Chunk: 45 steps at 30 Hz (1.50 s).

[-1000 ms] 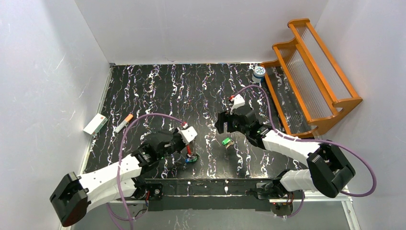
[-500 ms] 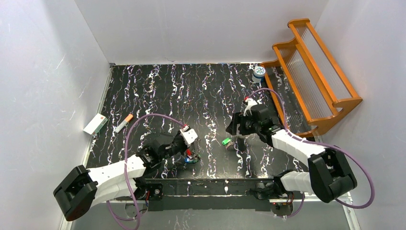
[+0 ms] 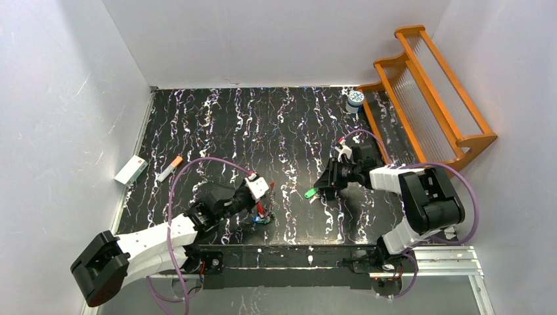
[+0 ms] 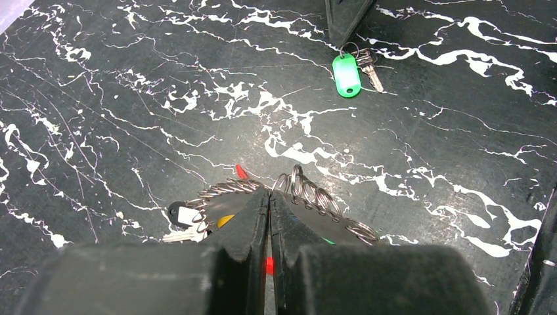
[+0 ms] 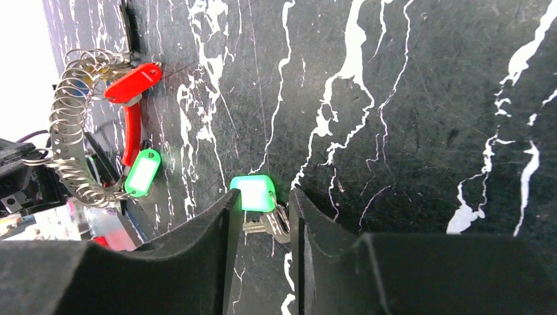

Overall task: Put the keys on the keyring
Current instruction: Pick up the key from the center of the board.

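- Holding the keyring low over the near desk, the left fingers are pinched shut on its wire coil. Red and green strung keys hang from it.
- A little farther, at 2 o'clock from the ring, a loose green-headed key lies flat.
- The right fingers reach in from 3 o'clock at a narrow gap, one on each side of the green head. One seems to touch it and the other stands just off, so I judge there is no firm grip yet.
- The step in hand is picking up this loose key. The next move calls for closing on the head, lifting without letting it pivot, then carrying it toward 8 o'clock to meet the ring's open end.
- Farthest away, a jar sits beside a wooden rack at 1 o'clock, and neither is needed.
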Each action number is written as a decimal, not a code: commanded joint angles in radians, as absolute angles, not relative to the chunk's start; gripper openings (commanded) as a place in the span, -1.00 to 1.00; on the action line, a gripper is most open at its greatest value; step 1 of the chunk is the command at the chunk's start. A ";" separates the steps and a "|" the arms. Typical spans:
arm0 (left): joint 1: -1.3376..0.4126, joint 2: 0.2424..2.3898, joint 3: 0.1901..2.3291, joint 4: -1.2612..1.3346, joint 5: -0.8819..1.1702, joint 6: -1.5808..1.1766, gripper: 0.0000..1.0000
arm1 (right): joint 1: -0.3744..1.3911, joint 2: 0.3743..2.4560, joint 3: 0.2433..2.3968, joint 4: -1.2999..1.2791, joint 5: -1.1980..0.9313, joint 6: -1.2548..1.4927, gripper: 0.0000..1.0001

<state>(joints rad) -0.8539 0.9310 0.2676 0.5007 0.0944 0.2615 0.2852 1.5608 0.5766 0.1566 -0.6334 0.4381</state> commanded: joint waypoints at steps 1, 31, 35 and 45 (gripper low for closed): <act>-0.854 0.897 0.259 0.541 0.106 0.254 -1.00 | 0.281 1.586 0.602 0.125 -0.638 0.422 -0.18; -0.854 0.891 0.247 0.543 0.081 0.272 -1.00 | 0.269 1.569 0.590 0.075 -0.674 0.385 -0.62; -0.854 0.892 0.248 0.543 0.081 0.270 -1.00 | 0.270 1.572 0.597 0.084 -0.673 0.388 -0.63; -0.854 0.894 0.249 0.545 0.089 0.265 -1.00 | 0.270 1.567 0.626 0.061 -0.669 0.360 -0.97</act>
<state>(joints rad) -0.8539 0.9123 0.2531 0.5171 0.0902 0.2646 0.2741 1.5719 0.5812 0.0601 -0.6598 0.3882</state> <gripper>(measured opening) 0.009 0.030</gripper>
